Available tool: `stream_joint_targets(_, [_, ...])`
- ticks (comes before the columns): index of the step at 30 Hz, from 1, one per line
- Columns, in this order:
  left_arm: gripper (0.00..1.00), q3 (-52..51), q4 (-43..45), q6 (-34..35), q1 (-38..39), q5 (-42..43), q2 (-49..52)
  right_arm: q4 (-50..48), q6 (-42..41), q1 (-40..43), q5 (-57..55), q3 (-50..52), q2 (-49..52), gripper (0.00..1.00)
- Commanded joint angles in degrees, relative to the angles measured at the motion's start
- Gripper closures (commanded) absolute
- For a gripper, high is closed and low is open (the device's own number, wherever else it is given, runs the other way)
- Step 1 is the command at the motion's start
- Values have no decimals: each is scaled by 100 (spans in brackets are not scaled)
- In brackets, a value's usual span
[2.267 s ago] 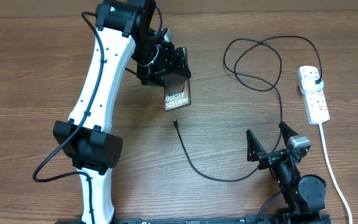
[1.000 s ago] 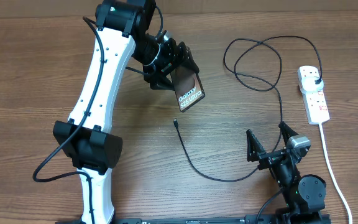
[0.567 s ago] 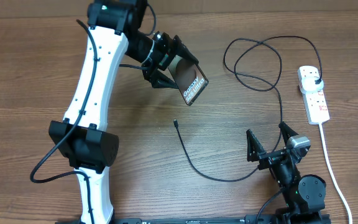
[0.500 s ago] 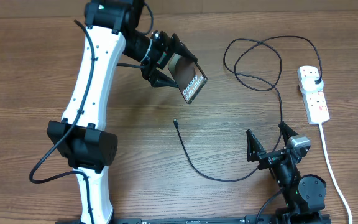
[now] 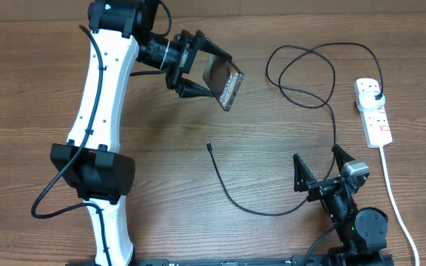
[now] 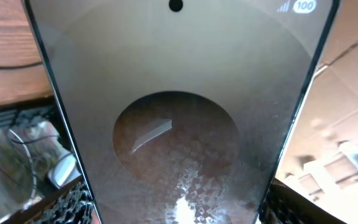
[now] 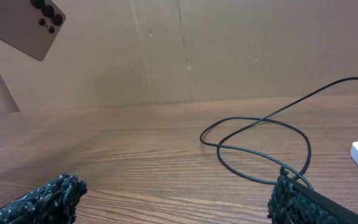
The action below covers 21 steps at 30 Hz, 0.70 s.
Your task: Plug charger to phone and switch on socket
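Note:
My left gripper [image 5: 205, 68] is shut on the phone [image 5: 226, 80] and holds it tilted in the air over the far left-centre of the table. The phone's glossy face [image 6: 179, 124] fills the left wrist view, gripped by its edges between my fingers [image 6: 73, 205]. Its bronze back [image 7: 27, 25] shows high up in the right wrist view. The charger's black cable [image 5: 231, 198] lies on the table, with its connector tip [image 5: 208, 145] free below the phone and its plug [image 5: 376, 96] in the white socket [image 5: 376, 118] at the right. My right gripper [image 5: 320, 171] stands open and holds nothing near the front.
The cable makes big loops [image 5: 302, 74] at the back right, which also show ahead of my right gripper [image 7: 260, 146]. A white cord [image 5: 398, 199] runs from the socket to the front edge. The left arm's white links [image 5: 102, 111] cross the left side.
My left arm has lifted the phone and swung it back and to the right, turning it so its lettering runs sideways. The right arm, cable and socket have not moved.

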<state>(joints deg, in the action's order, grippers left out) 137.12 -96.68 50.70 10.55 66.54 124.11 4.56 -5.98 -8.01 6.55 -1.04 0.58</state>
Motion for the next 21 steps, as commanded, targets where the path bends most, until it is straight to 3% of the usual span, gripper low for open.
stream_joint_targets(1, [80, 22, -13, 164, -162, 664, -210, -22, -22, -17, -72, 59, -42, 0])
stream_joint_targets(21, [80, 22, -13, 380, -905, 811, -210, -22, -20, -17, -72, 59, -42, 0])
